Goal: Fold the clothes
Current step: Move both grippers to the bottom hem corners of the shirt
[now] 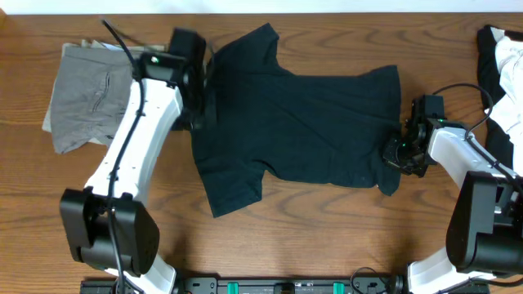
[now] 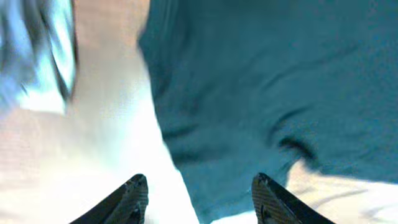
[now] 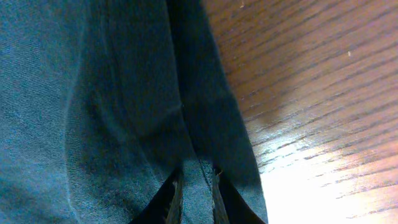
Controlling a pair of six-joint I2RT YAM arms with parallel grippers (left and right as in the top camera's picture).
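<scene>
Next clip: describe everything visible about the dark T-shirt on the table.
The T-shirt is dark navy-black, soft matte fabric, short-sleeved, lying spread mostly flat and wrinkled on the wooden table, sleeves pointing toward far and near edges. The right gripper pinches a fold at its hem edge. The left gripper is open above the opposite end; contact unclear.

Overhead straight down; wrist views close, sharing T-shirt [image 1: 310,122].
</scene>
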